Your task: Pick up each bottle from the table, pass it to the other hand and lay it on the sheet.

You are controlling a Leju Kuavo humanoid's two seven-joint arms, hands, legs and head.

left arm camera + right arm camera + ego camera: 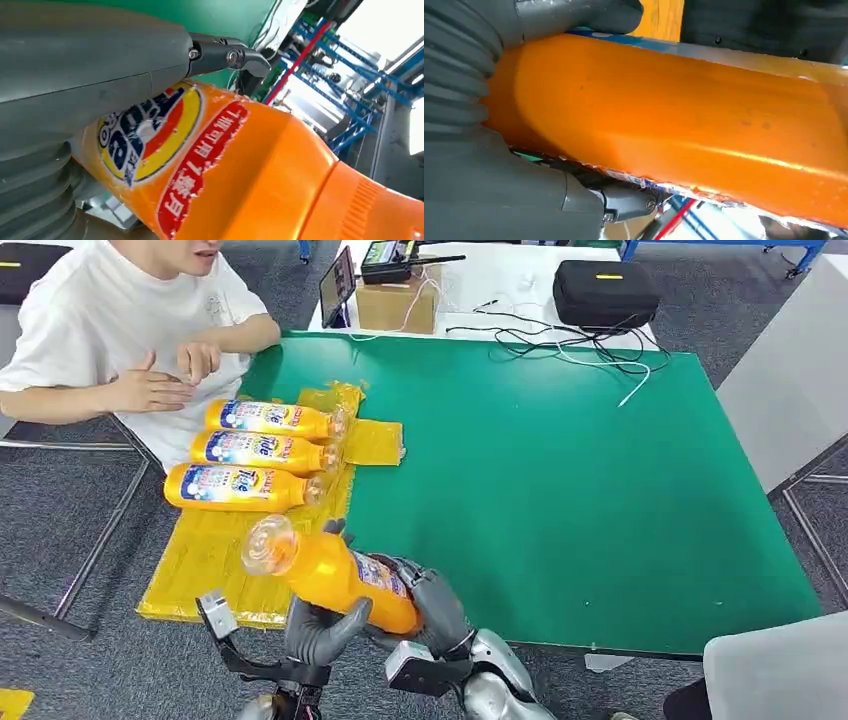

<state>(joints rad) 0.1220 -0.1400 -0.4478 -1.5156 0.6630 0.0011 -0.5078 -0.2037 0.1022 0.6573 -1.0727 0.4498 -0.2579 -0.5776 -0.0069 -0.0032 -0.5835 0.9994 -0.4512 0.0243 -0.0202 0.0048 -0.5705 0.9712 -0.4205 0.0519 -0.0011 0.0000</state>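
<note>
Head view shows the green table (pixel 560 490), a yellow sheet (pixel 215 560) on its near-left part carrying three bottles (pixel 262 450), and beside that sheet a fourth bottle (pixel 335 575) clasped by both the left hand (pixel 322 628) and right hand (pixel 432 608).

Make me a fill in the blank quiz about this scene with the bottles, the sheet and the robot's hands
1. ____ bottles already lie on the yellow sheet.
2. The held bottle is gripped by ____ hands, the left hand and the right hand.
3. The table top is ____ in colour.
4. A person sits beside the ____ end of the sheet.

Missing words: three; both; green; far
</note>
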